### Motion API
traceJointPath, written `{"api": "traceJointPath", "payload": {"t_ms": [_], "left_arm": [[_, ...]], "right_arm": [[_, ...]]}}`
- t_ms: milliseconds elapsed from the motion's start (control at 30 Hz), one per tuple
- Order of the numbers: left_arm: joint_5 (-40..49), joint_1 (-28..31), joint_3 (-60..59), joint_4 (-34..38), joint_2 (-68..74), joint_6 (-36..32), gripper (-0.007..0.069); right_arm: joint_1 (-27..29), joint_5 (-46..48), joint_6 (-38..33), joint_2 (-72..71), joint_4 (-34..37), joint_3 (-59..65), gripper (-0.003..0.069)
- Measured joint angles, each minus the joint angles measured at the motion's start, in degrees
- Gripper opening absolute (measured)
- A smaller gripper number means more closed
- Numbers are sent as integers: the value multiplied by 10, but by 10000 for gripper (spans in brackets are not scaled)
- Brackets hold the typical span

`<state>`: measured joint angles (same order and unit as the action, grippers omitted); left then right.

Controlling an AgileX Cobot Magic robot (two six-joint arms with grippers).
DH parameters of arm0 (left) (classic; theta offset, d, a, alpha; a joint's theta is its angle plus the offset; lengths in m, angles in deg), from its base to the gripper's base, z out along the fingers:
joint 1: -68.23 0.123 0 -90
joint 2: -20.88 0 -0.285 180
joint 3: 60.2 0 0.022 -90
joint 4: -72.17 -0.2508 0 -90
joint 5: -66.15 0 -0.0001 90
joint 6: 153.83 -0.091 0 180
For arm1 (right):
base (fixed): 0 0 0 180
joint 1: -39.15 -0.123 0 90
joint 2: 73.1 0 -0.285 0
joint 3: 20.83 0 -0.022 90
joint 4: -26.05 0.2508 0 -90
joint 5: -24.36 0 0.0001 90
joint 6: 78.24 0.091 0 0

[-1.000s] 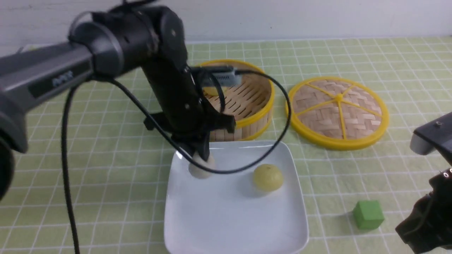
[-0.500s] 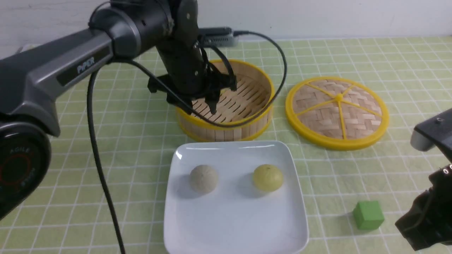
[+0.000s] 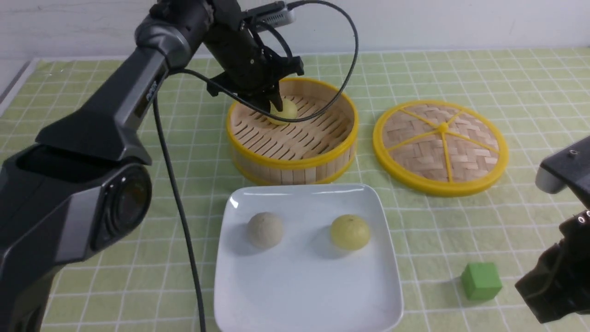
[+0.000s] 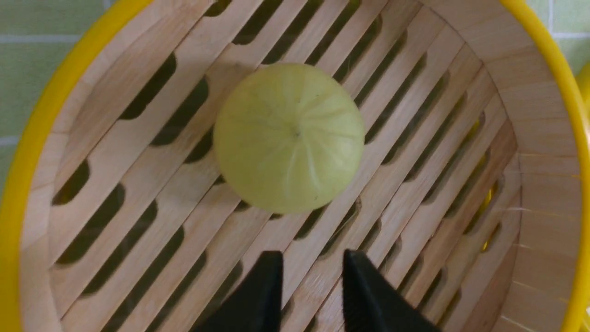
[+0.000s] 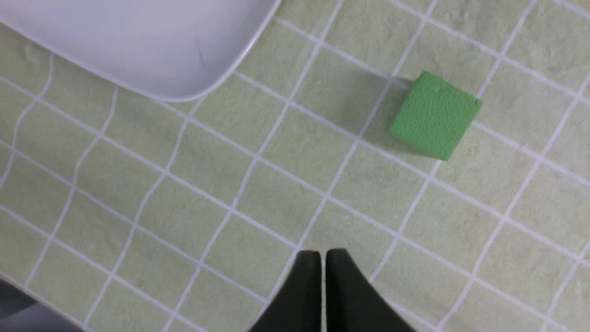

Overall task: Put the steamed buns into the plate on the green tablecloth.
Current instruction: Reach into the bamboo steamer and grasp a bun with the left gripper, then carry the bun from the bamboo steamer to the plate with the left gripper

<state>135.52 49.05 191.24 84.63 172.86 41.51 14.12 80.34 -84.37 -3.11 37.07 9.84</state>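
Left wrist view looks down on the left gripper (image 4: 311,258), its two black fingers a little apart and gripping nothing. They are poised over the slatted floor of the steamer basket (image 4: 18,193), just short of a pale yellow bun (image 4: 288,138) that sits on the slats untouched. The basket's wooden wall and yellow rim ring the bun on all sides, and in the front view a black cable (image 3: 350,69) from the wrist loops down across the basket's opening. The basket stands toward the far edge of the counter, about midway along it. Just on its near side lies the white square plate (image 3: 299,286), running down to the near edge. The plate holds a grey bun (image 3: 265,229) on its left half and a second yellow bun (image 3: 350,232) on its right, the two apart. A round woven lid (image 3: 440,145) lies flat to the right of the basket, near it but not touching. A green cube (image 3: 480,280) sits toward the near right corner, right of the plate. Close by it, the right gripper (image 5: 322,256) hangs over the cloth with fingers pressed together, empty. The green tablecloth (image 3: 461,74), gridded with white lines, covers the counter, and a white wall (image 3: 415,23) rises behind the far edge.
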Motion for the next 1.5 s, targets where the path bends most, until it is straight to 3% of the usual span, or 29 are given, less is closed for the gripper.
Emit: {"api": "traceJointPath", "payload": {"t_ms": [133, 200, 400, 533, 600, 700, 733, 867, 1033, 1200, 1400, 1500], "left_arm": [[-54, 0, 6, 0, 16, -9, 449], [-64, 0, 7, -2, 23, -27, 501], [-69, 0, 7, -4, 52, -85, 539], [-73, 1, 11, 7, 61, -118, 452], [-72, 1, 12, 9, 66, -153, 288], [-47, 1, 16, 17, 66, -145, 91], [-39, 1, 18, 17, 65, -139, 63], [13, 0, 38, -32, 31, -118, 25], [16, 0, 13, -66, -94, -82, 23], [13, -17, -176, -30, -281, -81, 23], [7, -105, -609, -48, -485, -58, 29], [-71, -149, -767, -46, -513, -2, 34]], "right_arm": [[0, -1, 0, 0, 0, 0, 38], [0, -1, 0, 0, 0, 0, 40], [0, -1, 0, 0, 0, 0, 44], [0, -1, 0, 0, 0, 0, 47], [0, -1, 0, 0, 1, 0, 50], [0, -1, 0, 0, 2, 0, 57], [0, -1, 0, 0, 2, 0, 58], [0, 2, 0, 0, 2, 0, 64], [0, 9, 0, 0, 3, 0, 71], [0, 18, 0, 0, 2, 1, 78], [0, 22, 0, 0, 9, 1, 83], [0, 24, 0, 0, 16, 1, 85]]}}
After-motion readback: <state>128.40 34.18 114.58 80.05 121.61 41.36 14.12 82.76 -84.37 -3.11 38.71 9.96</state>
